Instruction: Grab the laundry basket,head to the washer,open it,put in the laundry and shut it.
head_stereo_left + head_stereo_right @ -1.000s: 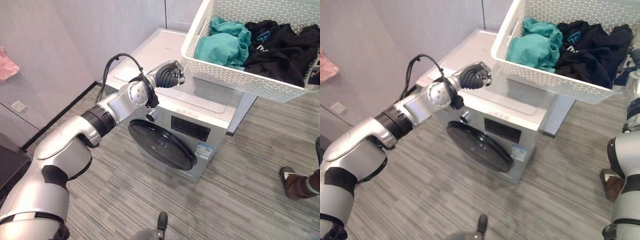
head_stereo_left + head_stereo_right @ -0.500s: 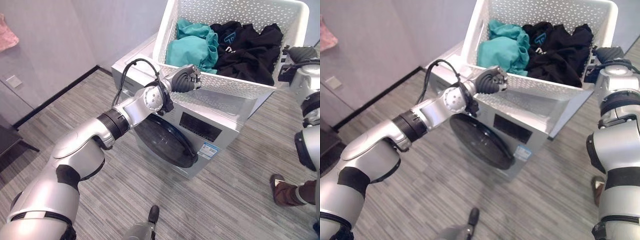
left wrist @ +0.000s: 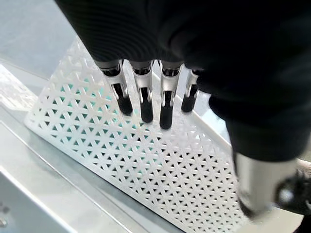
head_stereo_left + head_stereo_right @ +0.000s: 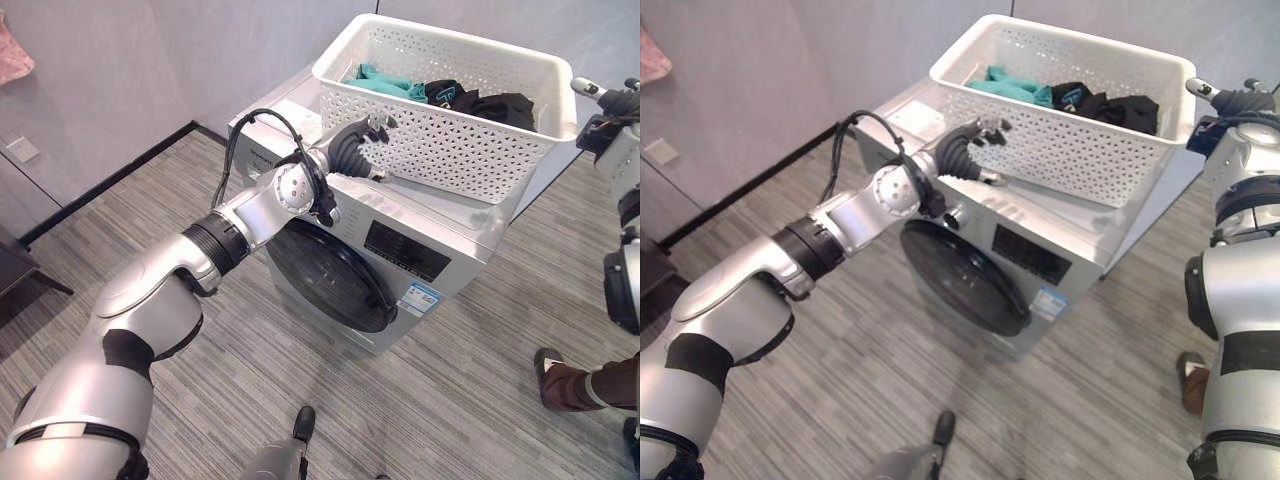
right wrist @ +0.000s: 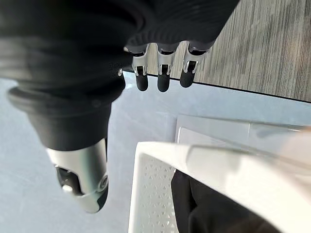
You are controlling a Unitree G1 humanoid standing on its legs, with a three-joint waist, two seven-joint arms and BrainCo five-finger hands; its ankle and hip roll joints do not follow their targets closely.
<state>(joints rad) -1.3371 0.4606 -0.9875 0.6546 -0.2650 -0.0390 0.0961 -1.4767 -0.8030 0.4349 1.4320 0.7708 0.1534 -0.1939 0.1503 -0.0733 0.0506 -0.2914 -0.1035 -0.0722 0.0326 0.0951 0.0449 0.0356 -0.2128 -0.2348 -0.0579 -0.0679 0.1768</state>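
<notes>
The white laundry basket (image 4: 455, 105) sits on top of the washer (image 4: 400, 235), toward its back edge, holding teal clothes (image 4: 385, 82) and black clothes (image 4: 480, 100). The left hand (image 4: 358, 150) is released, fingers straight beside the basket's front wall. The right hand (image 4: 1230, 100) is released too, fingers straight, just off the basket's right rim. The washer door (image 4: 325, 282) is closed.

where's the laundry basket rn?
The laundry basket sits on top of the washer, toward its far edge in the left eye view, with the left robot hand at its near-left wall.
</notes>
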